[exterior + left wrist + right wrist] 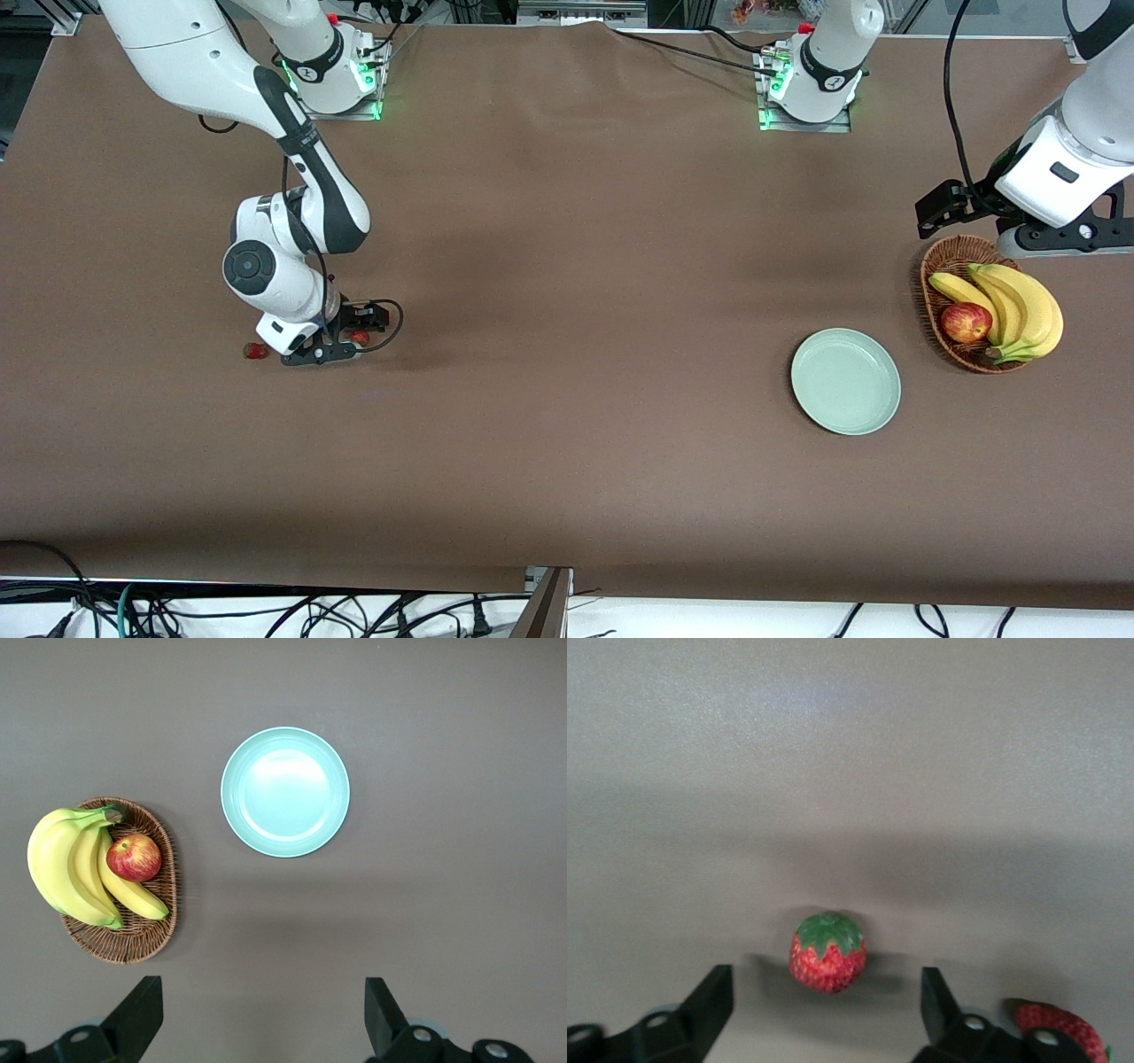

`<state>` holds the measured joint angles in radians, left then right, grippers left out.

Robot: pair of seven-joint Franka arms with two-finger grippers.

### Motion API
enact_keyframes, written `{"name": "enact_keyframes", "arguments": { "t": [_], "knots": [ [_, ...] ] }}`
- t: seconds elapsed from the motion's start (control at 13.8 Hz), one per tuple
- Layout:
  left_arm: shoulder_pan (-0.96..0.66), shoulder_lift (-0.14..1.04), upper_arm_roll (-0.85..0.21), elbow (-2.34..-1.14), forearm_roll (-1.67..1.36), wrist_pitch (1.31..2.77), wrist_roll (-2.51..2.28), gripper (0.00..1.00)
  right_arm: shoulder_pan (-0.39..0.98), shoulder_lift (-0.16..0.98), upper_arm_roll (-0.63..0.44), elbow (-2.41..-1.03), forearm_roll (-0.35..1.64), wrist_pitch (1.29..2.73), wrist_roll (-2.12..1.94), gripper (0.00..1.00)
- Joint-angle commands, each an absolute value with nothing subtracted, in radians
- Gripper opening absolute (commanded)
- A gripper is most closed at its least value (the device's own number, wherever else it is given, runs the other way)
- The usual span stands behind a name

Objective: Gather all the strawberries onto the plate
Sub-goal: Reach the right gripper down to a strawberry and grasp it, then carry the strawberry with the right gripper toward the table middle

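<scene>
My right gripper (321,351) is down at the table near the right arm's end, and its hand hides the fingers in the front view. In the right wrist view it (826,997) is open, with a strawberry (827,952) lying on the cloth between the fingertips, touching neither. A second strawberry (1061,1033) lies just outside one finger. The front view shows two strawberries (359,337) (256,351), one within the open gripper and one to the left of the hand. The mint-green plate (845,381) (285,804) sits empty toward the left arm's end. My left gripper (1052,239) (262,992) waits open in the air, over the basket's edge.
A wicker basket (948,261) (133,943) with bananas (1019,306) and a red apple (966,322) stands beside the plate, at the left arm's end. Brown cloth covers the table. Cables hang along the edge nearest the front camera.
</scene>
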<state>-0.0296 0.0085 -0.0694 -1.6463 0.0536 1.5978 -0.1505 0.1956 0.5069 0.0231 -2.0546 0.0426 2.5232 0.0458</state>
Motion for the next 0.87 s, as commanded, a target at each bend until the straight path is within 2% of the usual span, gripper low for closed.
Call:
{"name": "enact_keyframes", "arguments": {
  "t": [0.0, 0.22, 0.44, 0.8],
  "knots": [
    [-0.035, 0.021, -0.064, -1.618, 0.031, 1.582, -0.15, 1.0, 0.199, 0.506, 0.021, -2.071, 0.063, 2.551, 0.052, 0.45],
    [-0.035, 0.021, -0.064, -1.618, 0.031, 1.582, -0.152, 1.0, 0.199, 0.514, 0.021, -2.066, 0.061, 2.556, 0.052, 0.21],
    [-0.035, 0.021, -0.066, -1.618, 0.031, 1.582, -0.15, 1.0, 0.234, 0.512, 0.023, -2.039, 0.063, 2.547, 0.096, 0.19],
    [-0.035, 0.021, -0.066, -1.618, 0.029, 1.582, -0.15, 1.0, 0.421, 0.538, 0.023, -1.935, 0.06, 2.545, 0.455, 0.19]
  ]
}}
